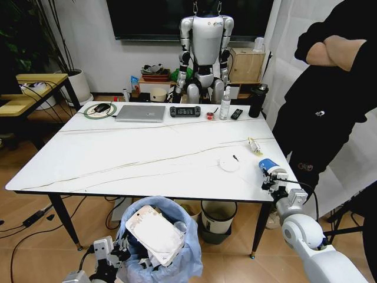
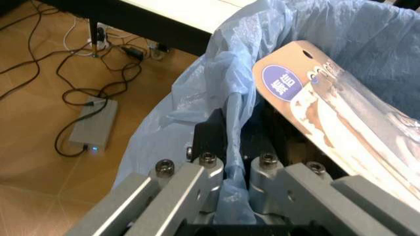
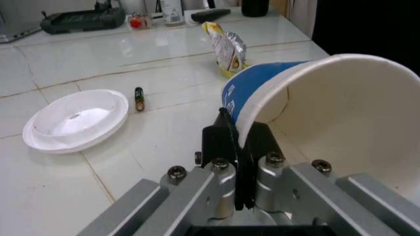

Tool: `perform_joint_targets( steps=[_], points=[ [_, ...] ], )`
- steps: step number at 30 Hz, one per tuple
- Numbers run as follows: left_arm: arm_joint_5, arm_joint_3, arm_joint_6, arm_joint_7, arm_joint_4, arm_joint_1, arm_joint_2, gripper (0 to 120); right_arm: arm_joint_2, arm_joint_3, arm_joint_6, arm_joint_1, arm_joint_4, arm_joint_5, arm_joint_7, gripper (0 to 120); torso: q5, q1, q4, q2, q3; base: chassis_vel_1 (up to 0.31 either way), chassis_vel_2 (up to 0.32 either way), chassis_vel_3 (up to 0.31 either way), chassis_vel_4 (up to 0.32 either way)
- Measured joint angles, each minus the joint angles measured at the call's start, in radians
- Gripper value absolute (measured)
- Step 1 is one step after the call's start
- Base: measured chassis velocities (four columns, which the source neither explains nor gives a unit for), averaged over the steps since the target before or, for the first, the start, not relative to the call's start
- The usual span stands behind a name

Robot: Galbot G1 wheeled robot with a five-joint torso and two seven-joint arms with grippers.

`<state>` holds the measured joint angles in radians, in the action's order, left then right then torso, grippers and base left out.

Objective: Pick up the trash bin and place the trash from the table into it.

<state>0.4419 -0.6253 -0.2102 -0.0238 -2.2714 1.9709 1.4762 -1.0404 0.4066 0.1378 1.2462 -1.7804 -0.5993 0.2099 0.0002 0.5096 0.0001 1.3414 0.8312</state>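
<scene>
Left gripper (image 1: 118,254) fingers clamp the blue-bagged round bin (image 1: 154,243) lower centre, packaging inside; right gripper (image 1: 273,180) fingers pinch the blue-white paper cup (image 1: 267,165) at the marble bench (image 1: 147,156) right edge; white lid (image 1: 228,164) and wrapper (image 1: 254,145) remain.

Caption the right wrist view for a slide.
Right gripper pinches the blue-white paper cup's rim above the table, white lid beside it.

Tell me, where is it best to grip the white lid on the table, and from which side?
Probably the raised rim of the white lid, from above: it lies flat and shallow on the table, so one finger could go inside the rim and one outside.
</scene>
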Motion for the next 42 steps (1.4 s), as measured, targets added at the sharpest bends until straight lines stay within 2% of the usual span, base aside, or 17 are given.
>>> perform_joint_targets(
  steps=[6,9,11,13,17,18,20,22,30,34,37,42],
  points=[
    [0.007,0.004,-0.003,0.002,0.001,-0.002,-0.008,0,0.053,0.015,-0.074,0.094,-0.151,-0.097,-0.082,0,-0.0002,0.000,-0.0002,0.000,0.000,0.000,0.000,0.000,0.000],
    [0.011,0.004,-0.005,0.002,0.001,-0.003,-0.012,0,0.085,-0.022,-0.111,0.150,-0.264,-0.152,-0.108,0,-0.0005,0.000,-0.0002,0.000,0.000,0.000,0.000,0.000,0.000],
    [0.013,0.004,-0.005,0.002,0.001,-0.003,-0.012,0,0.116,-0.074,-0.131,0.191,-0.370,-0.207,-0.124,0,-0.0003,0.000,-0.0001,0.000,0.000,0.000,0.000,0.000,0.000],
    [0.013,0.004,-0.006,0.003,0.001,-0.003,-0.012,0,0.122,-0.087,-0.135,0.198,-0.391,-0.216,-0.130,0,-0.0006,0.000,-0.0001,0.000,0.000,0.000,0.000,0.000,0.000],
    [0.012,0.012,-0.009,0.004,0.001,-0.005,-0.009,0,0.200,-0.243,-0.172,0.212,-0.520,-0.250,-0.211,0,-0.0004,0.000,-0.0001,0.000,0.000,0.000,0.000,0.000,0.000],
    [0.012,0.012,-0.009,0.004,0.001,-0.005,-0.009,0,0.200,-0.243,-0.172,0.212,-0.520,-0.250,-0.211,0,-0.0004,0.000,-0.0001,0.000,0.000,0.000,0.000,0.000,0.000],
    [0.014,0.016,-0.016,0.006,0.002,-0.008,-0.010,0,0.256,-0.375,-0.211,0.181,-0.533,-0.249,-0.289,0,-0.0005,0.000,-0.0001,0.000,0.000,0.000,0.000,0.000,0.000],
    [0.016,0.018,-0.018,0.008,0.001,-0.007,-0.012,0,0.264,-0.448,-0.228,0.146,-0.517,-0.248,-0.318,0,-0.0003,0.000,-0.0001,0.000,0.000,0.000,0.000,0.000,0.000],
    [0.014,0.019,-0.021,0.012,-0.013,-0.001,-0.005,0,0.218,-0.651,-0.220,-0.020,-0.463,-0.270,-0.300,0,-0.0002,0.000,0.0000,0.000,0.000,0.000,0.000,0.000,0.000],
    [0.008,0.022,-0.022,0.012,-0.018,0.000,0.002,0,0.198,-0.690,-0.206,-0.061,-0.443,-0.273,-0.257,0,-0.0002,0.000,0.0002,0.000,0.000,0.000,0.000,0.000,0.000],
    [-0.005,0.026,-0.022,0.012,-0.019,0.001,0.014,0,0.171,-0.735,-0.184,-0.099,-0.423,-0.276,-0.175,0,-0.0002,0.000,0.0001,0.000,0.000,0.000,0.000,0.000,0.000],
    [-0.009,0.025,-0.022,0.013,-0.023,0.001,0.021,0,0.168,-0.747,-0.167,-0.086,-0.429,-0.268,-0.110,0,-0.0003,0.000,-0.0001,0.000,0.000,0.000,0.000,0.000,0.000]
  ],
)
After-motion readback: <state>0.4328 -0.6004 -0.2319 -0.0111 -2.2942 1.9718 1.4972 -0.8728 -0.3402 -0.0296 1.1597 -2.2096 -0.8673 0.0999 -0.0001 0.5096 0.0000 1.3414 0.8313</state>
